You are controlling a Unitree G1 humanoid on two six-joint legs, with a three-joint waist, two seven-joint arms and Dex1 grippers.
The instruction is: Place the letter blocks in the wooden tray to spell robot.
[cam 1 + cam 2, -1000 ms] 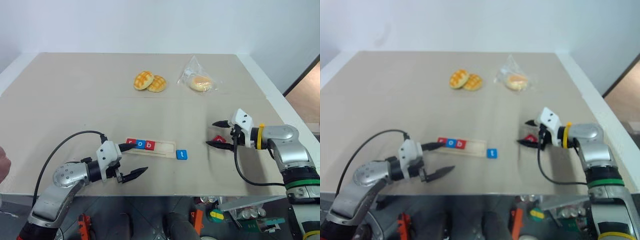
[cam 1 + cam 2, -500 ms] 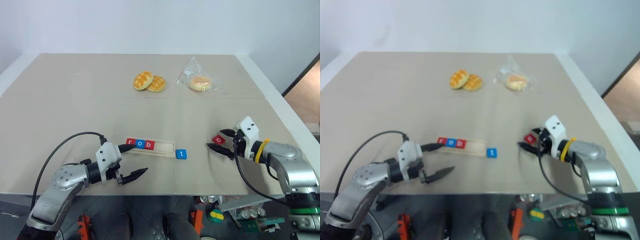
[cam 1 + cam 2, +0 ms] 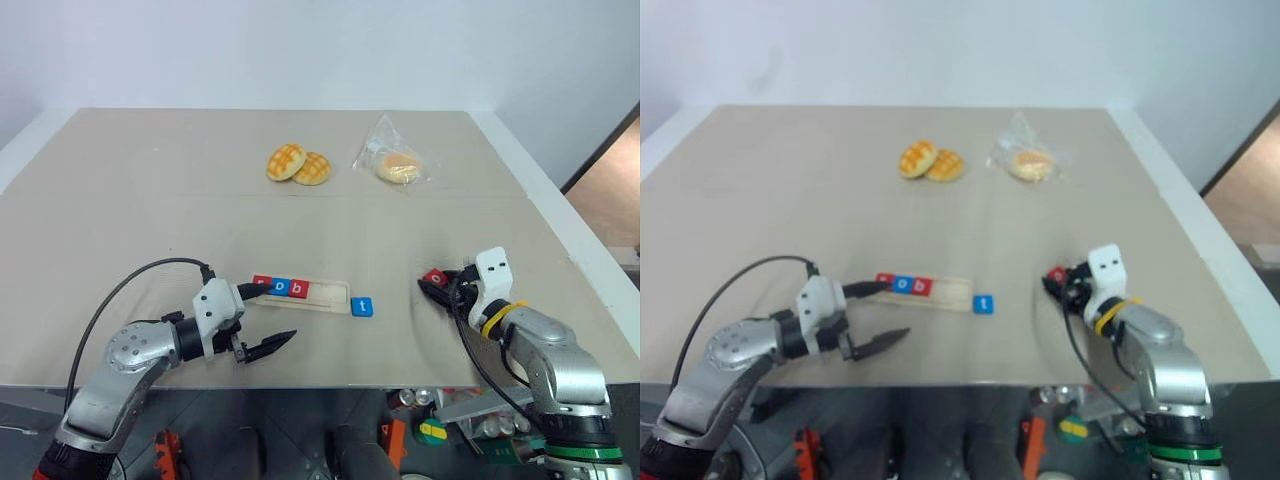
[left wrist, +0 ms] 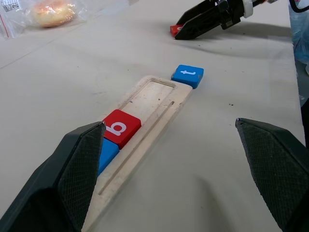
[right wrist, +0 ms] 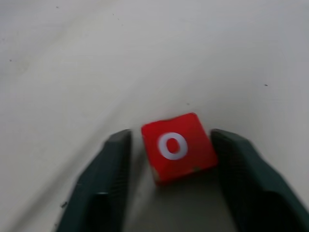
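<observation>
Look at the wooden tray (image 3: 300,294) on the table (image 3: 150,200). The left claw (image 3: 268,318) is wide open beside it, and one finger hides part of the red "r" tile (image 3: 262,284). You can read the blue "o" (image 3: 280,287) and red "b" (image 4: 119,127) next to it. The blue "t" (image 3: 363,308) lies just past the tray's right end. Farther right, the right claw (image 5: 169,174) has its fingers on both sides of the red "o" (image 5: 177,147) — whether they squeeze it yet, you cannot tell.
</observation>
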